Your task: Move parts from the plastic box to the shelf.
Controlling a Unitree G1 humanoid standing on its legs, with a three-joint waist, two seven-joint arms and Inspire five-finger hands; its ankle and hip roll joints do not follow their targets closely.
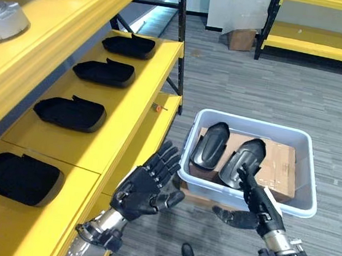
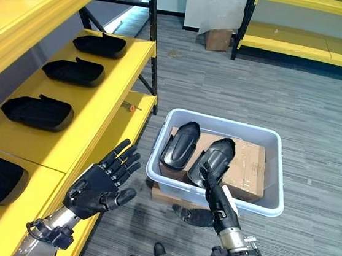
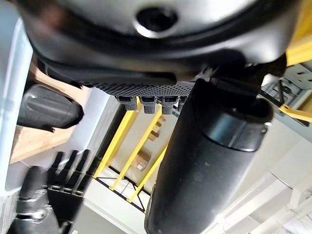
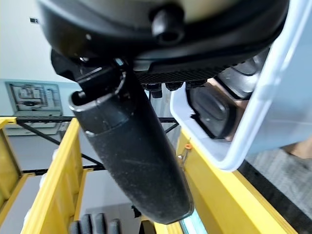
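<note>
Right hand (image 1: 260, 203) reached with straight fingers over the plastic box (image 1: 307, 157), where two black parts (image 1: 210, 145) lay on cardboard. Left hand (image 1: 146, 187) hovered spread beside the shelf (image 1: 133, 108). Best to curl squarely round the nearer part.

You see shelf (image 1: 131, 99) bright yellow, uprights black. Parts on shelf (image 1: 69, 112) matt black. Box (image 1: 285, 206) pale blue-grey, translucent plastic. Two parts in box (image 1: 210, 143) glossy black with grey sheen. Cardboard (image 1: 281, 165) under them plain brown. Floor (image 1: 287, 85) grey, streaked wood-grain planks. Left robot hand (image 1: 145, 190) and right robot hand (image 1: 260, 203) dark grey-black; wrists silver. Round pieces on upper shelf (image 1: 4, 19) silver-grey.
</note>
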